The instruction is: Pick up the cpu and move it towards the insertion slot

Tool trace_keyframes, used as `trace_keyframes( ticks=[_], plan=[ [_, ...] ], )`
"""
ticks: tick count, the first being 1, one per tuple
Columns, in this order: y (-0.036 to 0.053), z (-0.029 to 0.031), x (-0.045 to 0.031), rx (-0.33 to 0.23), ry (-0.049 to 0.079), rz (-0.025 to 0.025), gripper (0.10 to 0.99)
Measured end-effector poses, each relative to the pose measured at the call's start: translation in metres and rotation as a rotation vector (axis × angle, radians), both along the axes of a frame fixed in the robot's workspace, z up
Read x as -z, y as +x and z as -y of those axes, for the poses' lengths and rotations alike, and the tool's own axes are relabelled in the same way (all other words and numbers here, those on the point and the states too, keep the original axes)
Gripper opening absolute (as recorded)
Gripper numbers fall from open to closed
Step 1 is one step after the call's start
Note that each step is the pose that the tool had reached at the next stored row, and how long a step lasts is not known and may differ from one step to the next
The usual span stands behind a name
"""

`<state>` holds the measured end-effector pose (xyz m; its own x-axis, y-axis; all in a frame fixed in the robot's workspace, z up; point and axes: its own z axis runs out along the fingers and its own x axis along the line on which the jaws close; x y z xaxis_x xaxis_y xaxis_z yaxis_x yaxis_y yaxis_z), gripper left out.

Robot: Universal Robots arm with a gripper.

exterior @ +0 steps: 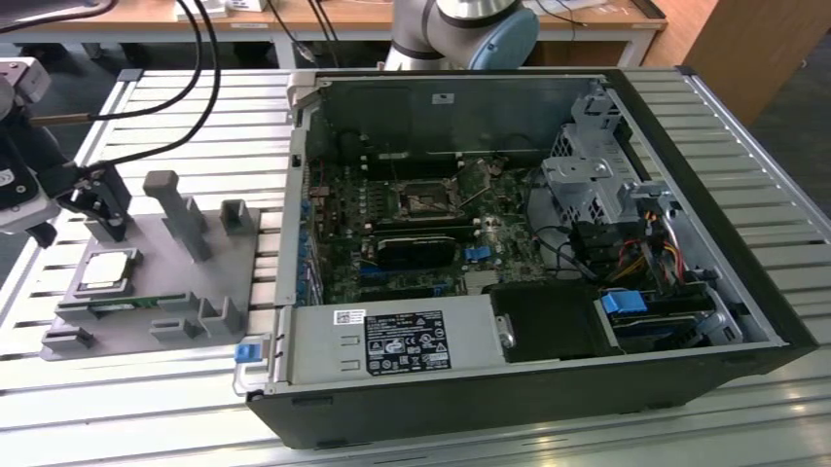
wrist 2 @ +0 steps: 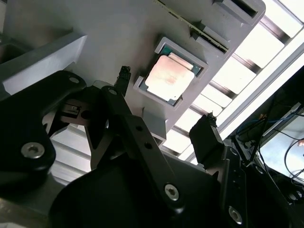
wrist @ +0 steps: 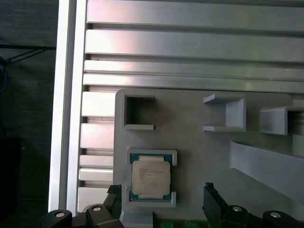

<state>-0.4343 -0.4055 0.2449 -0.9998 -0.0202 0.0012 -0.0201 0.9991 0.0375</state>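
Cpu (wrist: 151, 176) lay flat in its little nest on the grey holder (wrist: 199, 156), on the desk (wrist: 190, 47). The claw (wrist: 160, 189) hung close over it, spread wide.

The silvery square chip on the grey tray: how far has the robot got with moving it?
Done: nothing yet; the silvery square cpu lies in its recess on the grey plastic fixture. In hand: the black gripper hovers open near it, holding nothing. Left: lifting it and carrying it to the metal-framed insertion slot on the motherboard.
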Motion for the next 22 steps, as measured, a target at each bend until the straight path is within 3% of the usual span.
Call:
trace_keyframes(
  ticks=[22],
  plan=[
    [-0.0004, 0.0007, 0.0114, 0.000, 0.000, 0.0000, 0.776]
  ],
)
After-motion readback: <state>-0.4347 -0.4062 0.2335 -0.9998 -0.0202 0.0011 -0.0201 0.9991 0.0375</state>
